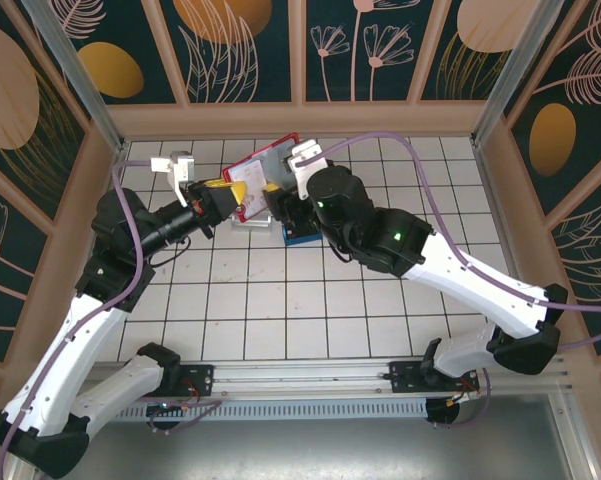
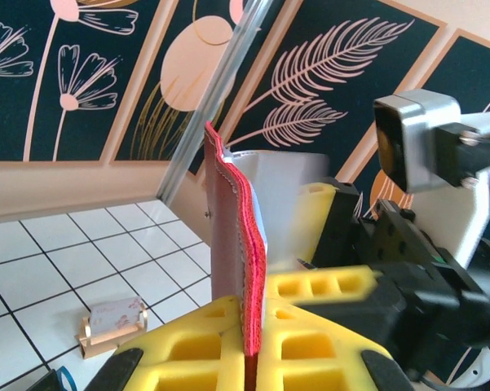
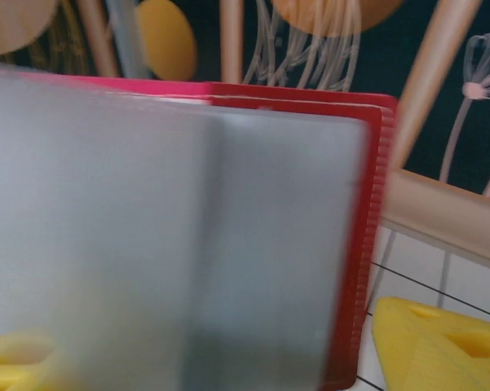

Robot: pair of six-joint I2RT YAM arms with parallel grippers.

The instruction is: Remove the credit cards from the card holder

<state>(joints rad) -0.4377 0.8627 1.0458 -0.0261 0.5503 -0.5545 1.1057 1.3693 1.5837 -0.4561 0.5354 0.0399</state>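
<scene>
The left gripper (image 1: 223, 196) is clenched on the lower edge of the small red folding card holder (image 1: 267, 168) with greyish see-through pockets, held above the far white tiles (image 1: 210, 150). Seen from the left wrist, the card holder stands edge-on, its long axis rising straight out of the yellow fingers (image 2: 318, 342) (the red seam slightly wavy). The right gripper (image 1: 280, 205) faces the grey inner pocket, its jaws spread wide, one finger clear of the red rim.

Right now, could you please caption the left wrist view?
Left gripper clamps the red card holder upright.
</scene>
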